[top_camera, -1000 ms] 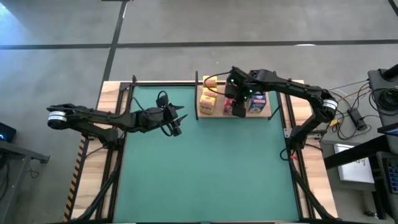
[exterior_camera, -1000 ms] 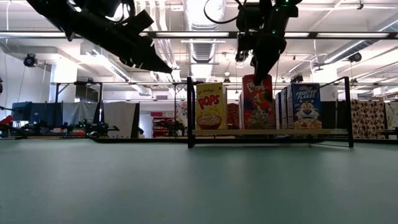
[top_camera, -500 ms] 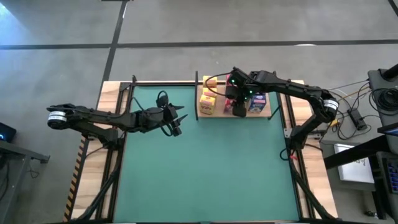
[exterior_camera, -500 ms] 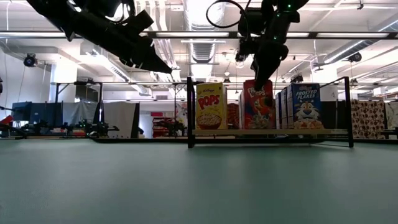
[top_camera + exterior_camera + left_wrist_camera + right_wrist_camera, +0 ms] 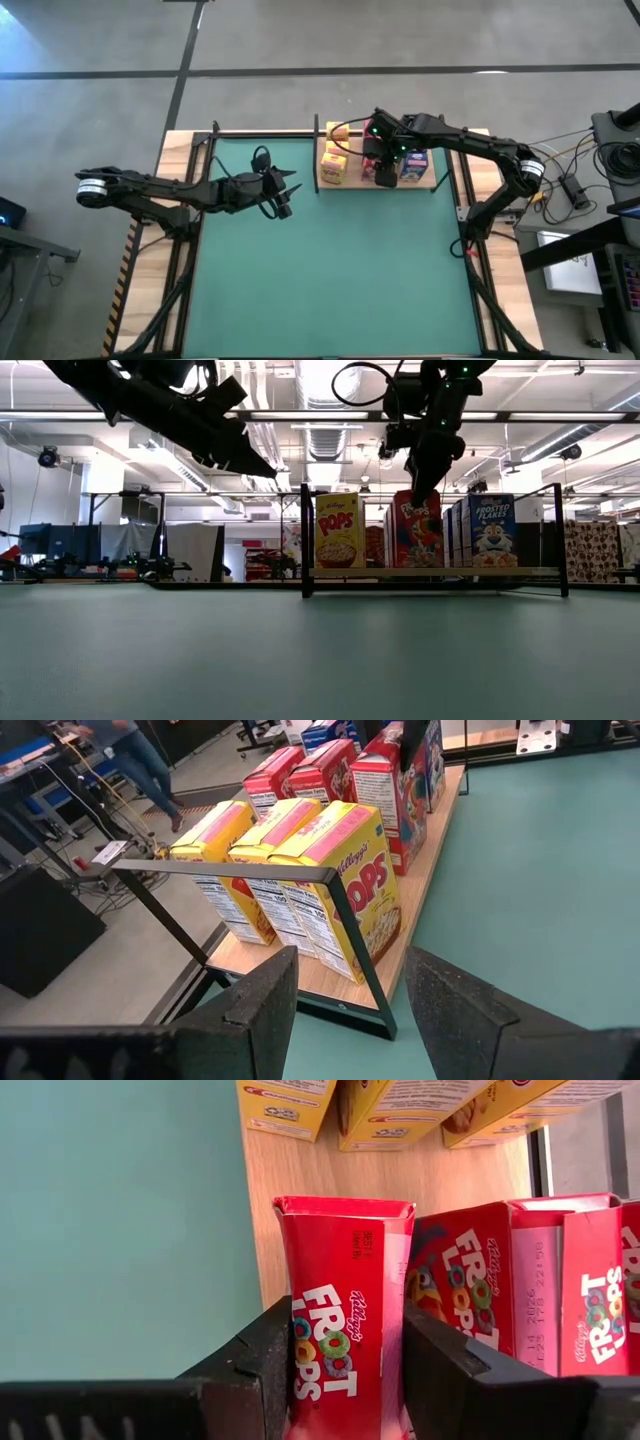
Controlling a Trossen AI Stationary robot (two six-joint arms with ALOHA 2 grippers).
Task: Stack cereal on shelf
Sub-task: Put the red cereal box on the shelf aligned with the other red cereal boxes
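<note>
The shelf [image 5: 357, 184] is a light-wood board with black corner posts at the far edge of the green mat. On it stand yellow boxes [image 5: 335, 165], red boxes and blue boxes [image 5: 412, 165], each on its bottom end. In the low view the front row reads yellow [image 5: 340, 530], red [image 5: 417, 535], blue [image 5: 492, 530]. My right gripper [image 5: 383, 172] is over the front red box [image 5: 345, 1300], shut on it. My left gripper [image 5: 285, 195] hangs open above the mat, left of the shelf, facing the yellow boxes [image 5: 320, 870]. My right gripper pinches the front red box between its two fingers [image 5: 255, 1360], one on each broad face near the top end [image 5: 415, 500]. The fingers come from above, pointing down with a slight slant. The box stands upright with its bottom end [image 5: 340, 1208] on the wooden board.
Two more red boxes [image 5: 480, 1290] stand close behind the held one, and yellow boxes [image 5: 290, 1105] stand beside it with a strip of bare board between. Black posts [image 5: 305, 540] mark the shelf's corners. A wide stretch of green mat [image 5: 330, 270] lies before the shelf.
The right gripper has moved down a little with the red box. The box's top sits lower now than a second ago, and the box stands upright on the board in line with its neighbours.
</note>
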